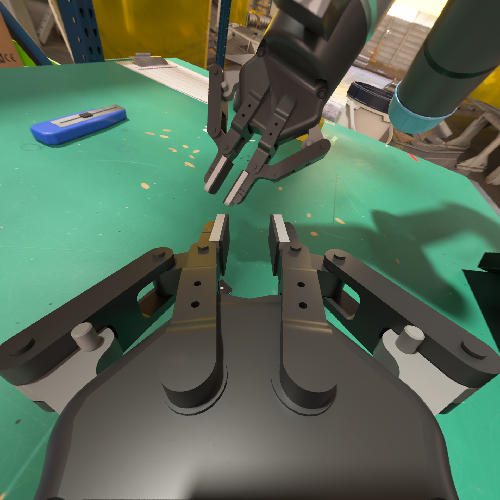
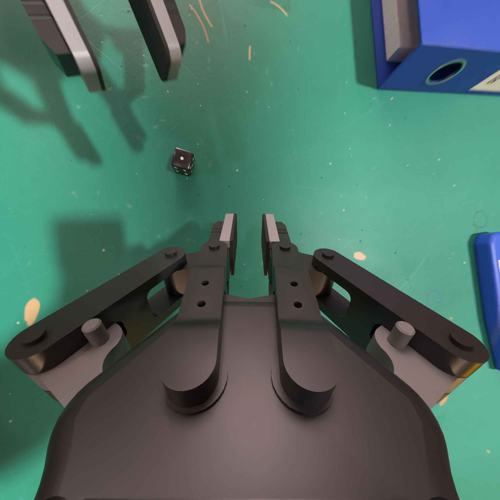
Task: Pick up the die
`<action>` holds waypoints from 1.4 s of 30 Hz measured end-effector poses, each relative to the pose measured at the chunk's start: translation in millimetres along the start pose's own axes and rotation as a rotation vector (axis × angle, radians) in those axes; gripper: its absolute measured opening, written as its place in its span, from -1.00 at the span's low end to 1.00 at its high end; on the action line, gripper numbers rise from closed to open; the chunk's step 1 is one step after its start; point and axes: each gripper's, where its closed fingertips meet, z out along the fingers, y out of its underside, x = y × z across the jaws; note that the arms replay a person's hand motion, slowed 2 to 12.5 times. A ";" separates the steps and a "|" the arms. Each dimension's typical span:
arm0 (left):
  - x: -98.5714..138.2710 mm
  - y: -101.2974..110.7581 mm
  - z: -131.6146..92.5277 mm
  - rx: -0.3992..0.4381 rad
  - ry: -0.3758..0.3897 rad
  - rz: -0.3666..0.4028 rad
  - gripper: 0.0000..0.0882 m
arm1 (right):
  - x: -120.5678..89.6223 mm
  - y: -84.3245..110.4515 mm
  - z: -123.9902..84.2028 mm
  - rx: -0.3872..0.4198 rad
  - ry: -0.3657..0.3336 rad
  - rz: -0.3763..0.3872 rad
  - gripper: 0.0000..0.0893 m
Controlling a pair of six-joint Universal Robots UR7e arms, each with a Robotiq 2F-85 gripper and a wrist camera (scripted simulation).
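Note:
A small black die with pale pips sits on the green table, touching nothing. In the right wrist view it lies ahead and to the left of my right gripper, whose jaws are partly open and empty. My left gripper hangs above the table beyond the die. In the left wrist view my left gripper is partly open and empty, and only a corner of the die peeks out by its left finger base. The right gripper points down toward it, tips close.
A blue utility knife lies at the far left, and also shows at the right edge of the right wrist view. A blue binder lies at the upper right. A gridded white sheet lies near the far table edge. A white bucket stands off the table.

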 end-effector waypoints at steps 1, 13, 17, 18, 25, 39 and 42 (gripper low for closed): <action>-2.0 -0.4 -1.4 0.003 -0.013 0.008 -0.39 | 1.3 2.6 2.6 -0.008 -0.018 0.016 -0.63; -18.5 -1.6 -17.4 0.041 -0.123 0.055 -0.42 | 6.5 26.4 26.4 -0.088 -0.150 0.131 -0.63; -20.6 -0.9 -20.3 0.047 -0.134 0.055 -0.43 | 6.1 30.3 30.1 -0.105 -0.148 0.123 -0.62; -20.7 -0.9 -20.6 0.049 -0.134 0.054 -0.43 | 5.7 30.9 30.8 -0.108 -0.147 0.120 -0.62; -21.7 0.6 -21.7 0.048 -0.138 0.056 -0.43 | 4.1 36.8 34.7 -0.138 -0.135 0.105 -0.62; -21.8 0.6 -22.1 0.052 -0.143 0.061 -0.45 | 3.6 36.8 35.2 -0.147 -0.123 0.105 -0.45; -21.9 0.9 -22.2 0.052 -0.145 0.063 -0.45 | 4.1 34.5 32.7 -0.140 -0.113 0.111 -0.37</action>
